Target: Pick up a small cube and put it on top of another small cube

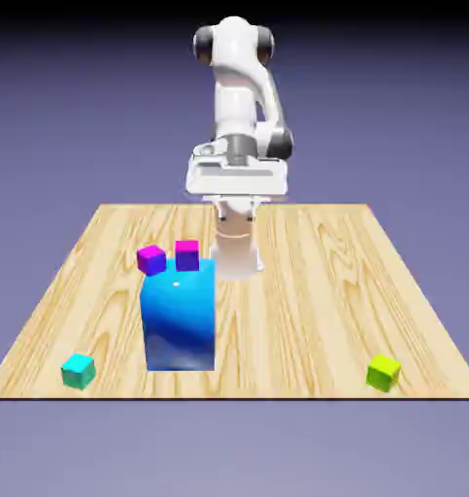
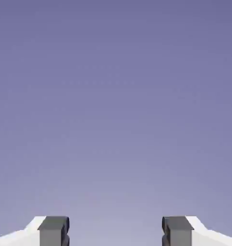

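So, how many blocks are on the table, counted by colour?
Big blue block: 1
Magenta cubes: 2
Teal cube: 1
Lime-green cube: 1
Total: 5

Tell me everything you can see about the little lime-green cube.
The lime-green cube is small, plain and glossy, like smooth plastic, with a brighter top face. It sits flat on the wooden table, turned slightly, near the front corner at the exterior view's right. Nothing else touches it; it stands far from the other blocks.
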Robot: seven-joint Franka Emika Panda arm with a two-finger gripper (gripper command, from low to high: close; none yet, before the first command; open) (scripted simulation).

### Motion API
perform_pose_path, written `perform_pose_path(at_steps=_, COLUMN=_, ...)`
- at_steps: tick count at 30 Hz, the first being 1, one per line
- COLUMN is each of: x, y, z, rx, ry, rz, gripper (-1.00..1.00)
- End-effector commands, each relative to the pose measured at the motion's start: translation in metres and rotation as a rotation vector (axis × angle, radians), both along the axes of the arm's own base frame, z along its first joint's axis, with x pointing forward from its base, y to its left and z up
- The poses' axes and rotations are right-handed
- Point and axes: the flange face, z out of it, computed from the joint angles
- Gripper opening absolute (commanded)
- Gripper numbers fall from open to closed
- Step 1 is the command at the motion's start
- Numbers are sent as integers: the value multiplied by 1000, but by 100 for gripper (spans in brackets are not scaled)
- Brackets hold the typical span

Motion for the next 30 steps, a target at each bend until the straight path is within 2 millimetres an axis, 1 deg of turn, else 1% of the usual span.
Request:
perform_pose_path(at_steps=1, x=8, y=7, z=-5, rx=2, ry=23, rz=27, gripper=0)
perform_pose_path(at_steps=4, x=32, y=32, z=-23, rx=4, ry=93, rz=106, gripper=0)
perform_pose_path(at_steps=8, x=59, y=69, z=-52, rx=-6, ry=184, rz=213, gripper=0)
perform_pose_path(at_steps=12, x=80, y=112, z=-87, rx=-30, ry=270, rz=321, gripper=0)
perform_pose_path(at_steps=15, x=90, y=146, z=-116, rx=-56, ry=332, rz=402, gripper=0)
perform_pose_path(at_steps=18, x=97, y=182, z=-147, rx=-90, ry=389, rz=483, gripper=0)
perform_pose_path(at_steps=21, x=98, y=218, z=-180, rx=-130, ry=442, rz=566, gripper=0)
perform_pose_path(at_steps=24, x=95, y=254, z=-214, rx=-177, ry=489, rz=650, gripper=0)
perform_pose_path(at_steps=27, x=87, y=289, z=-249, rx=-231, ry=530, rz=736, gripper=0)
perform_pose_path(at_steps=28, x=85, y=298, z=-258, rx=-245, ry=540, rz=758, gripper=0)
perform_pose_path(at_steps=29, x=85, y=298, z=-258, rx=-245, ry=540, rz=758, gripper=0)
perform_pose_path(at_steps=30, x=86, y=298, z=-266, rx=-254, ry=542, rz=755, gripper=0)
